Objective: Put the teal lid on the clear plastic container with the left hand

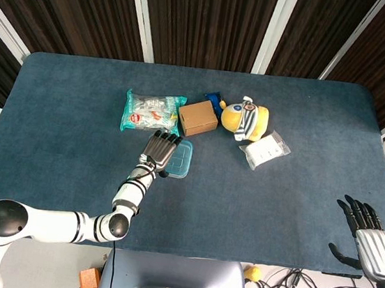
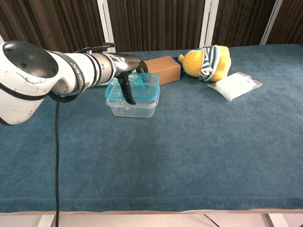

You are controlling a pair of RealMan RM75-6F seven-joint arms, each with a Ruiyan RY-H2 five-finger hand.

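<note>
Starting at the left of the head view, your left arm runs up from the lower left corner toward the middle of the blue table. Your left hand lies flat over the teal lid, fingers pointing toward the top of the frame. In the chest view the same left hand sits at upper left, with dark fingers hooked down over the near edge of the teal lid. Thumb and fingers appear to clamp that edge, so you are holding the lid.

The lid rests on top of the clear plastic container, roughly level and lined up with the rim (whether it is snapped shut all round you cannot tell from either camera). In the head view the container is almost wholly hidden beneath the lid.

Just above your hand, toward the upper middle of the head view, lies a packet of snacks, and right beside it a brown cardboard box. Further right sits a yellow plush toy in striped clothing, with a small blue item peeking out behind the box. A clear bag of white contents lies just right of the toy.

At the lower right corner, your right hand hangs off the table edge, fingers spread apart and holding nothing.
</note>
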